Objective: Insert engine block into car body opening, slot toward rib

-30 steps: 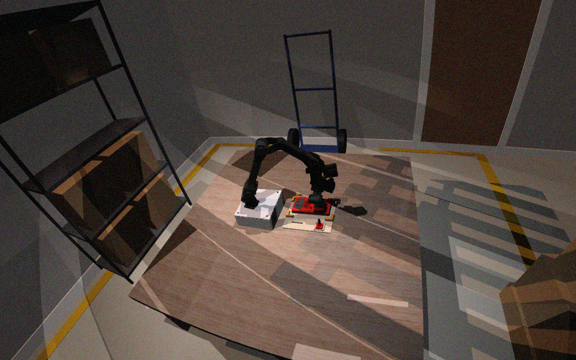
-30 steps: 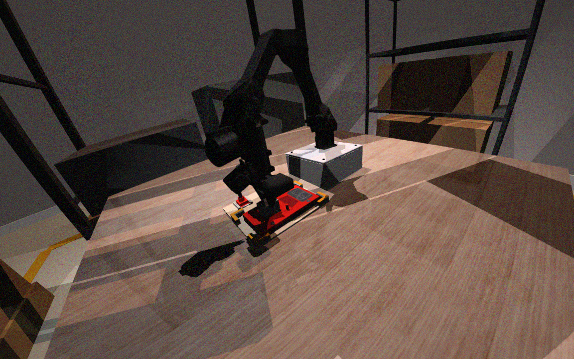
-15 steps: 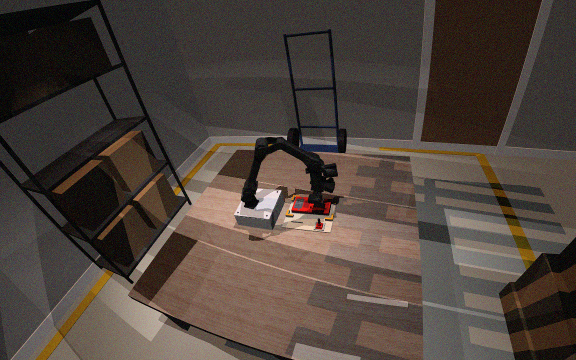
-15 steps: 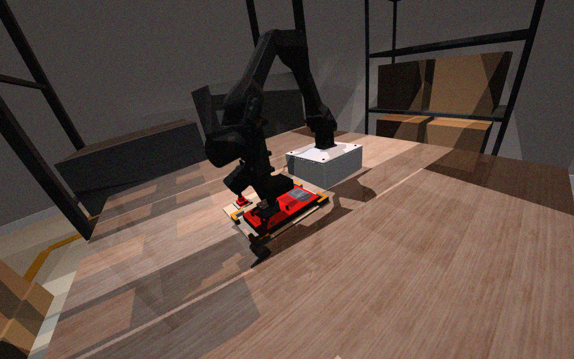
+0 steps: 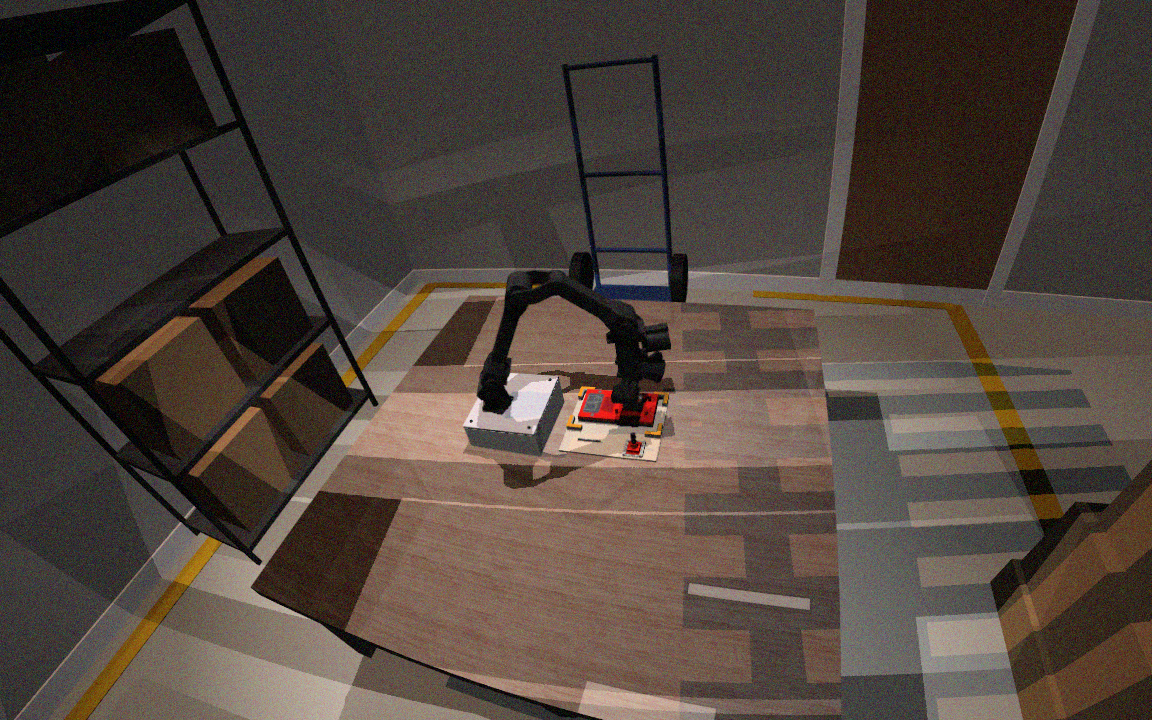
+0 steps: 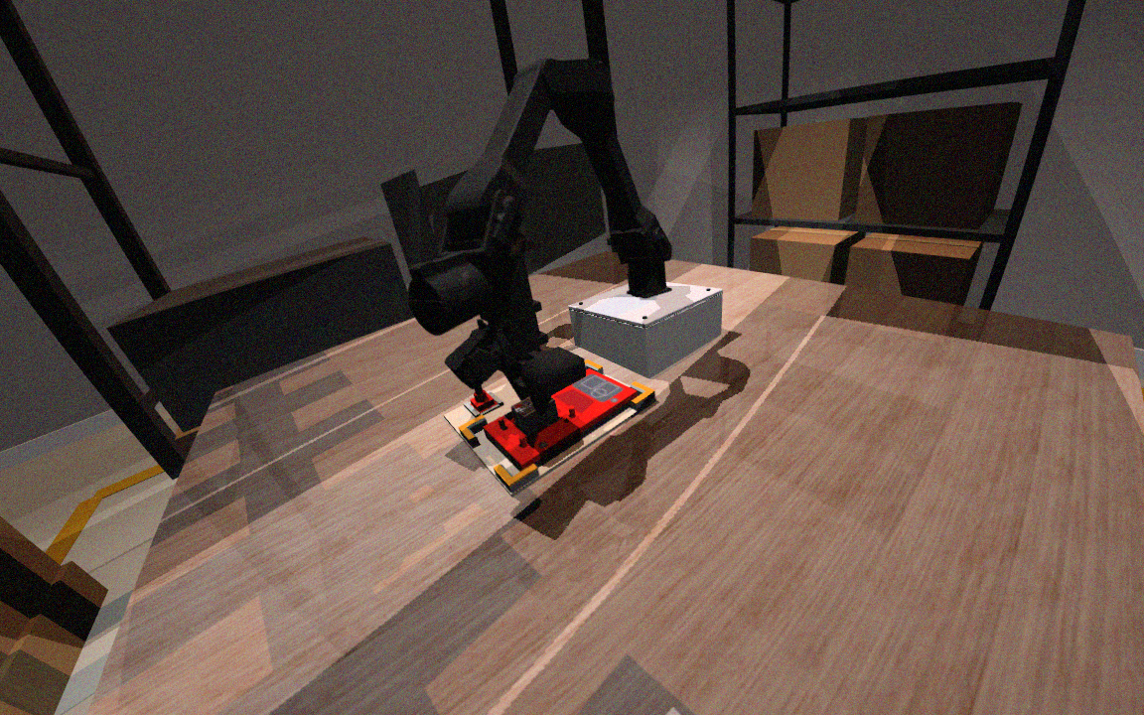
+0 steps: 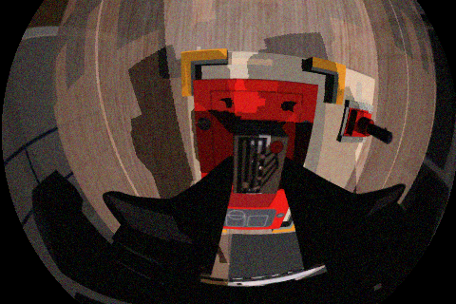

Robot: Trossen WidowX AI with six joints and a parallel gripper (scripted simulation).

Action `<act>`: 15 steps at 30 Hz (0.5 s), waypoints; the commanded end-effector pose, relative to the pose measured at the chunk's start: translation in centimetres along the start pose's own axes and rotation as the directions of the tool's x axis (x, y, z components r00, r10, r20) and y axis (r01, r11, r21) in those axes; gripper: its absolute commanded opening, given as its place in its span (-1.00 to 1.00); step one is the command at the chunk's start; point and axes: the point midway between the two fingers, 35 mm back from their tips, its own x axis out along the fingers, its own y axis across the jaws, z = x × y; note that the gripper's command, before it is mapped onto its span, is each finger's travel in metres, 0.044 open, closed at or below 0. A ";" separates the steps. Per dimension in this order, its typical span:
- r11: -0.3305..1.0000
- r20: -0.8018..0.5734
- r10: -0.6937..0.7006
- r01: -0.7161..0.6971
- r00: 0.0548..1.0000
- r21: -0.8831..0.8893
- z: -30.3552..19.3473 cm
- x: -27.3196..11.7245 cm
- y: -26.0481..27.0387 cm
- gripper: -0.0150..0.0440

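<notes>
The red car body (image 5: pixel 652 410) (image 6: pixel 596 411) (image 7: pixel 252 86) lies flat on the pale board (image 7: pixel 328 147) between corner brackets. My gripper (image 5: pixel 625 410) (image 6: pixel 543 425) (image 7: pixel 256 161) points down over the car body and is shut on the grey engine block (image 7: pixel 252 171). The block's top shows several dark ribs, slanted bars and a round red cap. It stands upright between the fingertips, over the dark area in the middle of the body. The opening's edges, its rib and the block's lower part and slot are hidden or too dark, so its depth cannot be told.
A red part with a black stick (image 5: pixel 633 445) (image 6: pixel 481 399) (image 7: pixel 356 123) stands on the board beside the car body. Orange corner brackets (image 6: pixel 518 477) (image 7: pixel 204 54) edge the body. The arm's grey base box (image 5: pixel 508 437) (image 6: pixel 690 331) stands at the board's other end.
</notes>
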 end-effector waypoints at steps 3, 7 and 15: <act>1.000 -0.001 0.002 -0.002 1.000 0.000 0.0 0.2 0.0 0.04; 1.000 -0.001 0.002 -0.002 1.000 0.000 0.0 0.2 0.0 0.04; 1.000 -0.001 0.002 -0.002 1.000 0.000 0.0 0.3 0.0 0.04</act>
